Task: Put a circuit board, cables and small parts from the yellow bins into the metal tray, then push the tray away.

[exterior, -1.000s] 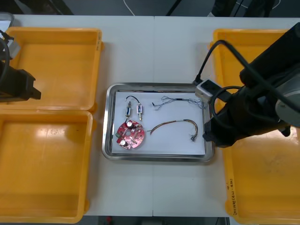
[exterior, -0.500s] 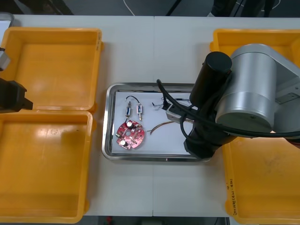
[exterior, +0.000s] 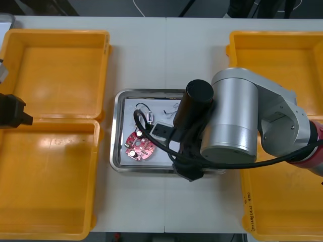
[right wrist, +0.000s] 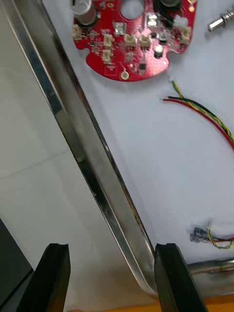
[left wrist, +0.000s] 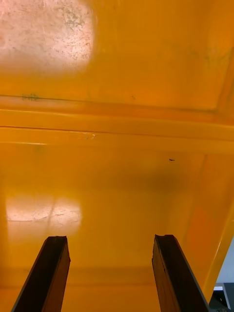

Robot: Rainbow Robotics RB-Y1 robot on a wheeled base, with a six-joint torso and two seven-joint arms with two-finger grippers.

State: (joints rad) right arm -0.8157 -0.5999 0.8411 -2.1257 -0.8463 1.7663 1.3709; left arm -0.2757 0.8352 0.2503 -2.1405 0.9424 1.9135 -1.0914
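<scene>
We are straddling the near rim of the tray (right wrist: 80, 146) with the right tool (right wrist: 111, 279), wide open, empty; left tool (left wrist: 111, 275) hovering open over a bin (left wrist: 117, 87). Board (right wrist: 131, 39) lying inside; an off-centre push risks skewing the tray

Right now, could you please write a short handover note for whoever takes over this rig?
Right gripper: open, low at the near rim of the metal tray.
Left gripper: open, holding nothing, over the yellow bins at the robot's left.
In the tray: red circuit board, red and yellow cable, blue-grey cable, small metal parts.
Done: loading, by the look of it.
Left: push the tray away, probably with the right gripper.
</scene>
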